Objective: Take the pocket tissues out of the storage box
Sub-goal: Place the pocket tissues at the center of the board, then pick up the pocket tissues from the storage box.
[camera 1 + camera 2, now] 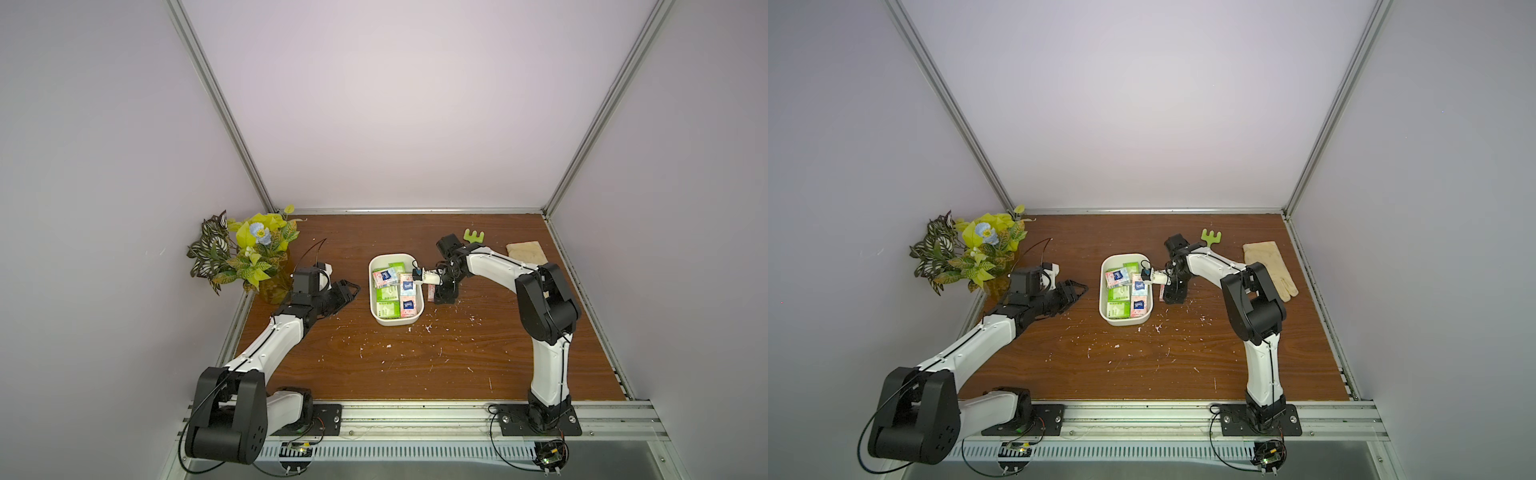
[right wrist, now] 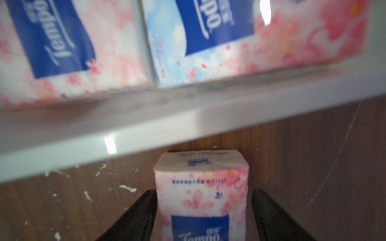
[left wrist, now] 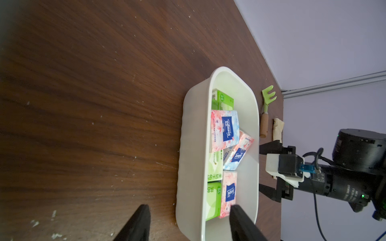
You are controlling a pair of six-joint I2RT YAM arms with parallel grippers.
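Brown wooden table (image 1: 415, 353) holds 1 pink-white tissue packet with a blue label (image 2: 200, 173), just beside the white plastic storage box (image 1: 379, 264). My right gripper (image 2: 204, 190) is spread around it. Other pink and green packets (image 1: 387, 277) lie in the box. My left gripper (image 3: 189, 205) is spread and empty, nearby.

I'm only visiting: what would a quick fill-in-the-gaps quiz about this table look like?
The storage box is ___ in colour. Inside it lie ___ pink packets. Another pink packet lies on the table, between the fingers of the robot's ___ hand.
Missing words: white; three; right.
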